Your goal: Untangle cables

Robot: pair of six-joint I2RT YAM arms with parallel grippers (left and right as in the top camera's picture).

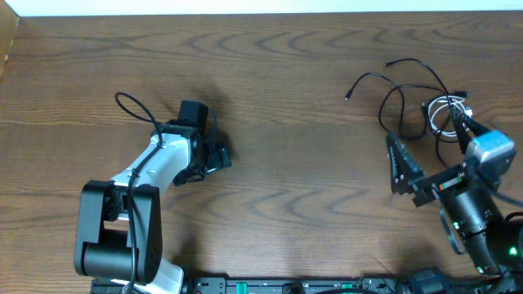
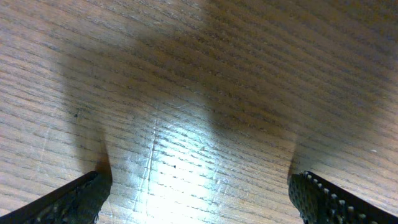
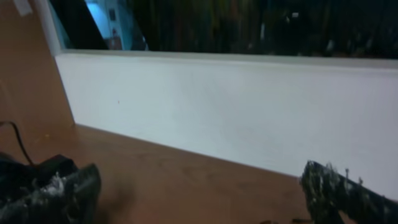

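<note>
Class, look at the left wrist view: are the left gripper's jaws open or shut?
Open. The left gripper has its jaws at opposite lower corners, with the wooden table showing between them and nothing held.

white-and-black left arm [image 1: 155,163], dotted black fingers [image 2: 71,205]

L arm [image 1: 155,167] was bent fwd, L gripper [image 2: 199,202] aimed straight down w/ jaws spread wide. R arm [image 1: 470,204] reached fwd, R gripper [image 3: 199,196] tipped up roughly level, jaws wide apart too.
</note>
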